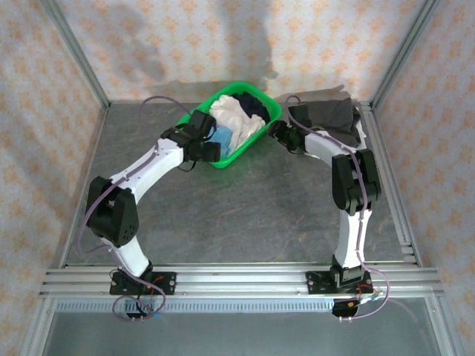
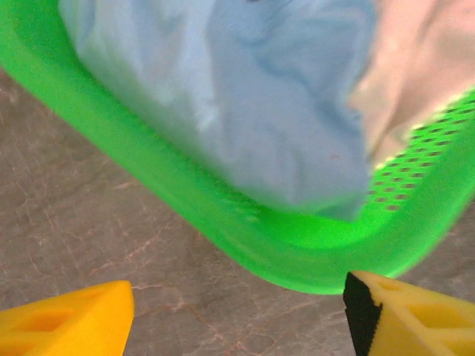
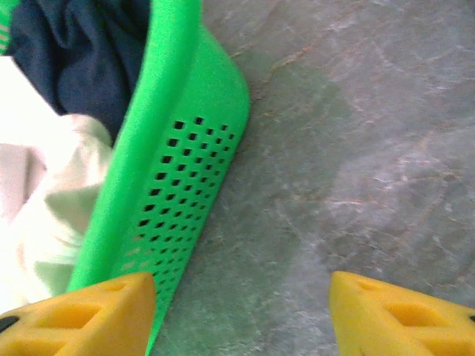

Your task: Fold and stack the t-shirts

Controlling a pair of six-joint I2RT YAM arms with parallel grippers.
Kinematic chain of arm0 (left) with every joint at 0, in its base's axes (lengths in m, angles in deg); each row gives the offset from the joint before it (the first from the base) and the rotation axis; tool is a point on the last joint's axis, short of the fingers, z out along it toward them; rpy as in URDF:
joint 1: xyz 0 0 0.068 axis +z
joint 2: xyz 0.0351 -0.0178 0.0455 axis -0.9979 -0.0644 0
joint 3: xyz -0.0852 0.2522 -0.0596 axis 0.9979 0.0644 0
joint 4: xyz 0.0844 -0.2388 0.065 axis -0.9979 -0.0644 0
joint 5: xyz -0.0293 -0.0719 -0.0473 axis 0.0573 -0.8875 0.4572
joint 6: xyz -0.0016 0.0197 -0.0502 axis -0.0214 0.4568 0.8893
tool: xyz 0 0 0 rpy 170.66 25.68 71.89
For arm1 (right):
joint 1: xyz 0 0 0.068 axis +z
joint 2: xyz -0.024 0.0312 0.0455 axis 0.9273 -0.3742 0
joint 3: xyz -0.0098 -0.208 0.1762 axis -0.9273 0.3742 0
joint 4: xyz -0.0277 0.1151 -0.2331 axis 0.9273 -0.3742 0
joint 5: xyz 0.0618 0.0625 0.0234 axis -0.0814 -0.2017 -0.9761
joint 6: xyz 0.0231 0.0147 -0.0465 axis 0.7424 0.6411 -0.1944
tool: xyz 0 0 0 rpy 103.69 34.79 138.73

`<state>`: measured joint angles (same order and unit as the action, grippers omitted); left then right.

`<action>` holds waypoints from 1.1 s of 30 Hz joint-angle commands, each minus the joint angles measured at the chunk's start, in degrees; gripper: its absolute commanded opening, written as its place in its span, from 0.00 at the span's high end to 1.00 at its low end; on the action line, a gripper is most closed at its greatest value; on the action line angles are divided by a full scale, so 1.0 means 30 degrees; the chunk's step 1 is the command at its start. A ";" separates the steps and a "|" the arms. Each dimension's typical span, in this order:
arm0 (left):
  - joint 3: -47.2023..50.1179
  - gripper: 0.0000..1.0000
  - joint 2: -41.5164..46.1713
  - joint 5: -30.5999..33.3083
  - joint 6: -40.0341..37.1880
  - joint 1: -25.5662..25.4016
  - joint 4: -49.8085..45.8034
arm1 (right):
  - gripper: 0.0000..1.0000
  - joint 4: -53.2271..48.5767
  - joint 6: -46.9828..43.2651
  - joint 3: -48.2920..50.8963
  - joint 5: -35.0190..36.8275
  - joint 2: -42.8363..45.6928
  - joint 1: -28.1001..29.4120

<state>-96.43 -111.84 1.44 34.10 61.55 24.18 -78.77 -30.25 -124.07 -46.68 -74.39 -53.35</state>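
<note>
Both sets of jaws are seen parted and empty: the left gripper [image 2: 237, 298] at the green basket [image 2: 297, 256] holding the light blue t-shirt [image 2: 245, 96], the right gripper [image 3: 241, 288] over the counter [image 3: 356, 148].

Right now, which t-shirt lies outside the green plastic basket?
The dark grey cloth t-shirt, beside the green plastic basket; the off-white shirt, light blue shirt and dark navy shirt sit inside it.

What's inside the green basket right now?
In the green basket three shirts show: an off-white t-shirt in the middle, a dark navy t-shirt at the far end, a light blue t-shirt at the near end. Anything beneath them, and the floor, is covered.
</note>
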 commanded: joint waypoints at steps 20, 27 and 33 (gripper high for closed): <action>-0.9351 0.70 -0.9116 0.2371 -0.5524 -0.2884 -0.4687 | 0.21 -0.2342 -0.1233 0.7645 0.4266 0.9191 -0.2577; -0.6516 1.00 -0.6550 0.3168 -0.4706 -0.0926 -0.3745 | 0.20 -0.2579 -0.1339 0.7991 0.4554 1.0150 -0.2578; -0.4158 1.00 -0.4778 0.3455 -0.6272 0.2705 -0.2102 | 0.19 -0.3177 -0.1566 0.8176 0.5815 1.0891 -0.2639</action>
<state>-110.61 -128.78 8.50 14.19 63.39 15.35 -86.13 -33.86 -100.49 -32.93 -43.73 -60.95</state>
